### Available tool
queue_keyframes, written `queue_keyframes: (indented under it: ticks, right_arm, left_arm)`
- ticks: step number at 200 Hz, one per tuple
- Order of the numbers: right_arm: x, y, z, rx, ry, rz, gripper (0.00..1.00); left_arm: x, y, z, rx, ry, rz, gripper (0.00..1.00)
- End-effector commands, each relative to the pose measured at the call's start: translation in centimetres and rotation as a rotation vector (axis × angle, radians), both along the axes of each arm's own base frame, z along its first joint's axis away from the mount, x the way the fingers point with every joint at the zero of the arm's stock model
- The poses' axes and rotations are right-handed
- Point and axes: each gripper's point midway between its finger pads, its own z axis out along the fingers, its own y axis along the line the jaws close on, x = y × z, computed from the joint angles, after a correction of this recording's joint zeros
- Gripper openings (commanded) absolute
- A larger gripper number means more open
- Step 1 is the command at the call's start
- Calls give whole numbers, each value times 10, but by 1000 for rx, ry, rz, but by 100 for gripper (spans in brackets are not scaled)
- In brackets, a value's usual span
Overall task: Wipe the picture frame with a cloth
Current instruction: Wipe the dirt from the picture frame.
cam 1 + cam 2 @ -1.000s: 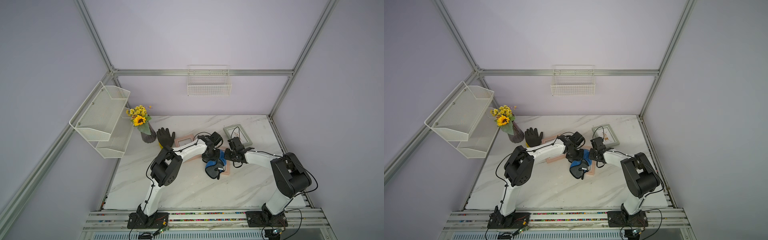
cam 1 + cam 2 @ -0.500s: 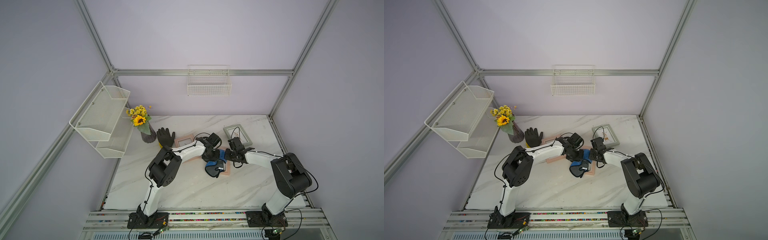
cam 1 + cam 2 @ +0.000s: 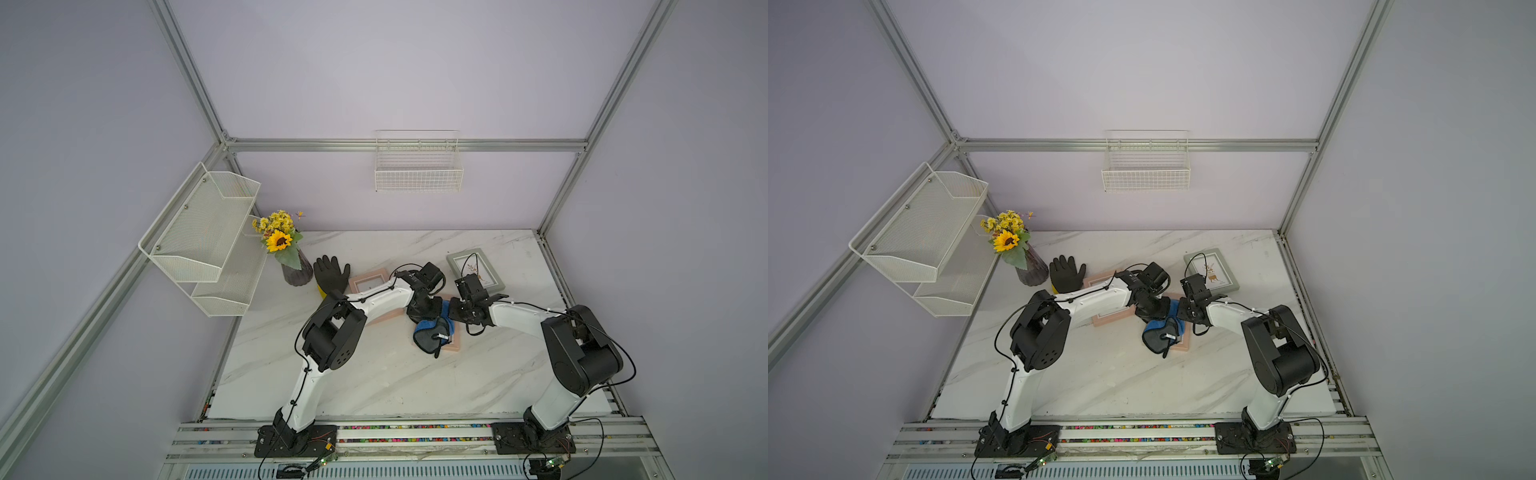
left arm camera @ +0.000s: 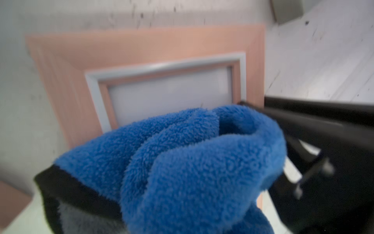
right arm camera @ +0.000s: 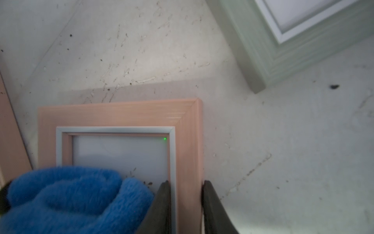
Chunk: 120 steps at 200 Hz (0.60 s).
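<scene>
Right fingers (image 5: 163, 202) clamp the frame's (image 5: 121, 113) side rail, lower centre in the right wrist view; left fingers, shut inside the cloth (image 5: 70, 192), hold it on the glass, apparently mid-wipe; next, sweep it across the bare glass above.

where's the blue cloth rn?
In a top view the blue microfibre cloth is bunched on the pink picture frame in the middle of the marble table, held by the left claw; the right claw clamps that frame's side rail beside it.

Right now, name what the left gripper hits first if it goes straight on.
Likely the pink frame, on its glass: the left gripper, shut on the cloth, points down at it; contact unclear.
</scene>
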Motion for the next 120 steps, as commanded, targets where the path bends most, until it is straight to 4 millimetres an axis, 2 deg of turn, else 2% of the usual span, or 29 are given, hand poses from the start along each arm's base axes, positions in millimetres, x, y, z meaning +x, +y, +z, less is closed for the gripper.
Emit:
queue_keyframes:
  ticks: [1, 14, 34, 68, 84, 98, 120]
  right_arm:
    - [-14, -8, -14, -34, 67, -8, 28]
    - [-16, -9, -13, -33, 67, -13, 28]
    - [-17, -10, -13, -32, 65, -17, 28]
    - [-17, -10, -18, -36, 75, -12, 28]
    - [-16, -8, -19, -31, 73, -13, 28]
    - [-14, -7, -20, -25, 71, -11, 28]
    - [-12, -4, -21, -20, 74, -7, 28]
  left_arm:
    - [19, -9, 9, -27, -24, -17, 2]
    - [18, -10, 7, -33, -12, -19, 2]
    - [1, -3, 1, -15, 10, -22, 2]
    - [-55, 23, -6, 57, 42, -57, 2]
    - [-73, 41, -6, 86, 51, -50, 2]
    - [-75, 58, -6, 132, 28, -29, 2]
    - [-59, 75, -7, 227, -28, -4, 3]
